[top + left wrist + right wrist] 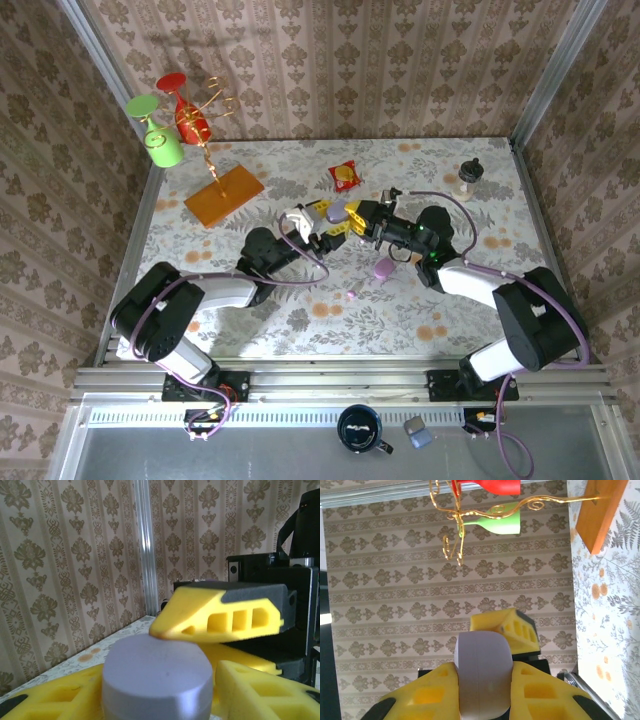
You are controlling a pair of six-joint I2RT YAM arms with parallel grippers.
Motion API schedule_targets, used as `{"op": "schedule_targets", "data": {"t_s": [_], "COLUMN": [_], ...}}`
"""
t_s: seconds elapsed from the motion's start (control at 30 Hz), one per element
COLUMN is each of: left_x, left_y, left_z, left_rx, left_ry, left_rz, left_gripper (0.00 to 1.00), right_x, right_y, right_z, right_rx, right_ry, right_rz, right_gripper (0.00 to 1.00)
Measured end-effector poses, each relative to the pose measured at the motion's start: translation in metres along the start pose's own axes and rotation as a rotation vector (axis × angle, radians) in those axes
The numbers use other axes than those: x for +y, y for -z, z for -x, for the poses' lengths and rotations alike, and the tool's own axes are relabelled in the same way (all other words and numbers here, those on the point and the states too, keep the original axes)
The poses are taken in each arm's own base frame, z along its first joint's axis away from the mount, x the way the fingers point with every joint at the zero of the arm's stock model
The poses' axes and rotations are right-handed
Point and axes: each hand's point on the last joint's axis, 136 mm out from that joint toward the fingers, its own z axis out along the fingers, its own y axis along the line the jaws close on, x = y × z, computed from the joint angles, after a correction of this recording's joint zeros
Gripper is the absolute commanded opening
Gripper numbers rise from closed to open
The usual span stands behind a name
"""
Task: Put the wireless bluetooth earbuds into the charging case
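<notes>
Seen from above, at mid-table: left gripper (328, 218) and right gripper (357, 218) nose to nose around a rounded lavender plastic charging case (337, 211). Nearer than the pair, lying on the cloth, a small purple rounded plastic piece (383, 268), too small to tell what kind. Nearer still and slightly left, a tiny pinkish plastic earbud (352, 295), apart from both grippers and outside the case.

From the right wrist: case (482, 675) pinched tight between that gripper's own yellow plastic fingers (545, 700), with one yellow finger (507, 627) of the left gripper behind it.

From the left wrist: flat round top of the case (157, 675) low between that gripper's yellow fingers (50, 697), close on both sides; pressing or merely beside, cannot tell. Right gripper's finger (220, 617) at the case's far rim.

Underneath, a floral-patterned tablecloth (300, 310). Far left, an orange wooden board (222, 195) bearing a gold wire stand (210, 130) hung with a red glass (190, 118) and a green glass (160, 145). Far centre, a red snack packet (344, 176). Far right, a small black-topped object (470, 175). Damask wallpaper (330, 60) on three sides. On the near ledge, a dark mug (360, 430).
</notes>
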Motion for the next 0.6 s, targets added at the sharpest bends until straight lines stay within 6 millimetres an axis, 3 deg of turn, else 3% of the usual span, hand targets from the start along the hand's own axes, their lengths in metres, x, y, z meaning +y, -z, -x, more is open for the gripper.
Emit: {"op": "schedule_targets", "data": {"t_s": [0.6], "left_x": [0.0010], "left_y": [-0.0005], "left_z": [-0.0053], "left_rx": [0.011], "left_ry": [-0.038], "left_rz": [0.003], "left_gripper": [0.55], "right_x": [-0.0052], "right_y": [-0.0002], "right_z": [0.0008], "right_rx": [0.011], "right_ry": [-0.025], "right_rz": [-0.010], "right_gripper": [0.00]}}
